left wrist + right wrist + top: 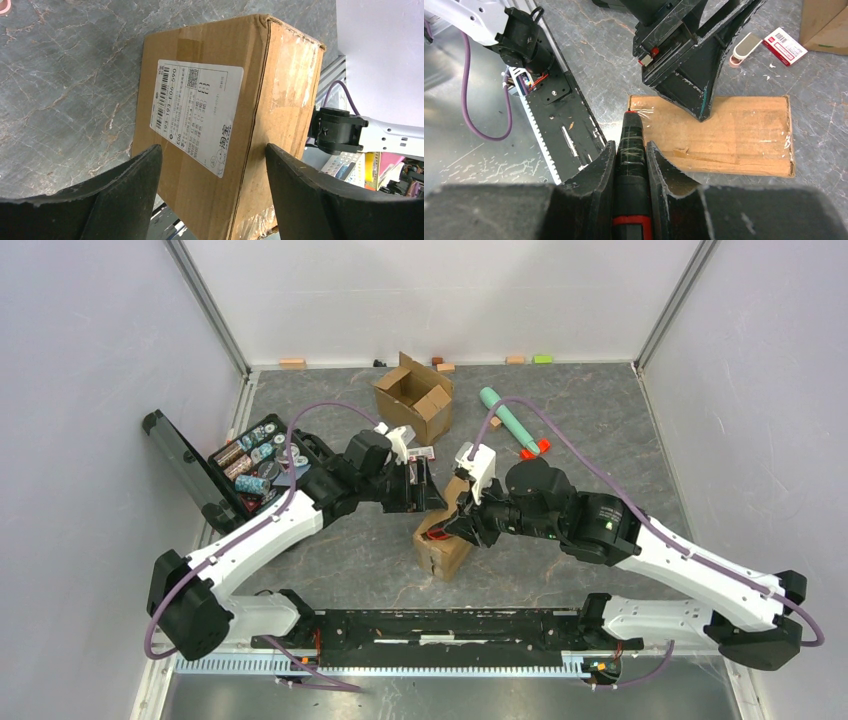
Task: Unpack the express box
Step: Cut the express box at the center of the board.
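Left claw [425,485] is hanging open over the far end of the box [441,548], which is standing on the table [600,410] in the middle, between the two arms; the right claw [466,525] is pointing at the same box from the right side. From the left wrist, the two fingers [125,190] are standing wide apart with the box between them, its label [195,115] facing the camera. I cannot tell if the pads are touching the cardboard, but I think this claw is placed so to stop the box from sliding. From the right wrist, the right claw is gripping a black knife [630,132] firmly. Its tip is resting at the taped corner of the box, while one left finger seems to be pressing on the cardboard just beside. I think the knife is held there because the tape must be cut before the flaps can open, so the unpacking is only starting.
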`<action>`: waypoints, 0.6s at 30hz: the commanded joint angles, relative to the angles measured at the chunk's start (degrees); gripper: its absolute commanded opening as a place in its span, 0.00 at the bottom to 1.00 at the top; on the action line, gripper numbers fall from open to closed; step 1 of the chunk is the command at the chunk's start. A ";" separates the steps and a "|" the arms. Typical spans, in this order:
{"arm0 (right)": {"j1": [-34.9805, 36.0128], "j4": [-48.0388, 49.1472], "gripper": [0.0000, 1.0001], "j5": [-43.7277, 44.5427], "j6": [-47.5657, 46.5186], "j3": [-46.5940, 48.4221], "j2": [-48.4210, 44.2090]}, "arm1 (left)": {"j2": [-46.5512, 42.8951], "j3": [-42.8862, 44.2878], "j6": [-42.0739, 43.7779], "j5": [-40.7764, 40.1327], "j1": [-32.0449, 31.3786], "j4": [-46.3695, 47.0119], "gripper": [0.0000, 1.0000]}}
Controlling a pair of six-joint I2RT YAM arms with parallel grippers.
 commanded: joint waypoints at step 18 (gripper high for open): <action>3.23 -9.73 0.00 4.05 2.85 -0.48 5.04 | 4.67 -0.50 -2.04 -7.92 -0.60 -1.78 0.74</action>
